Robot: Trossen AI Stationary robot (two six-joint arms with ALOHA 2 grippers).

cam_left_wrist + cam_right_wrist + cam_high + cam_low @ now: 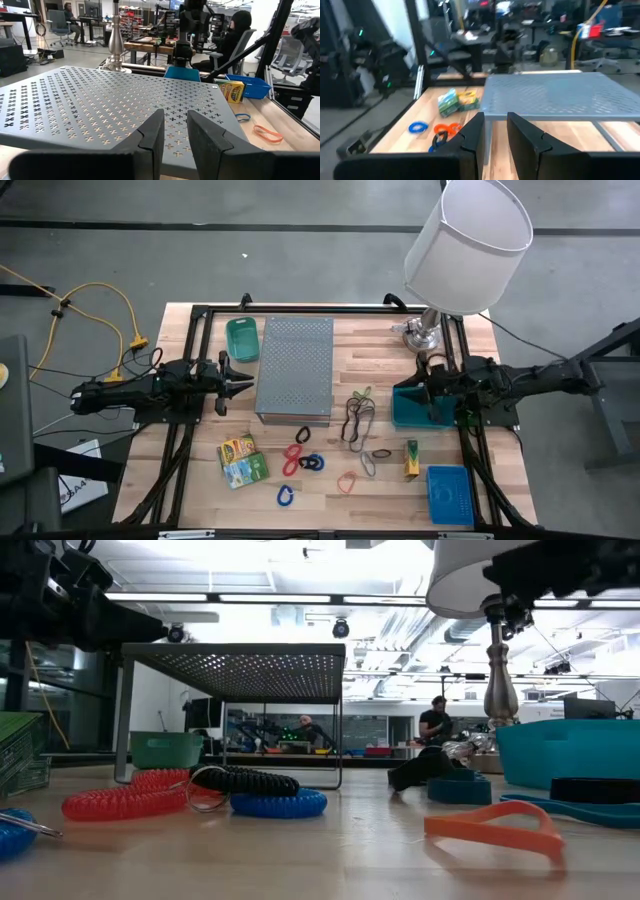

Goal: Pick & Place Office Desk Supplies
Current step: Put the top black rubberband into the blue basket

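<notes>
Flanking the grey perforated box [294, 368], the left gripper [243, 377] and right gripper [402, 392] hover slightly spread, empty. Coiled clips [300, 460] lie untouched.

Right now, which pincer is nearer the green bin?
Left. The left pincer sits just below the green bin at the riser's left edge. The right pincer is across the riser, over the teal bin.
</notes>
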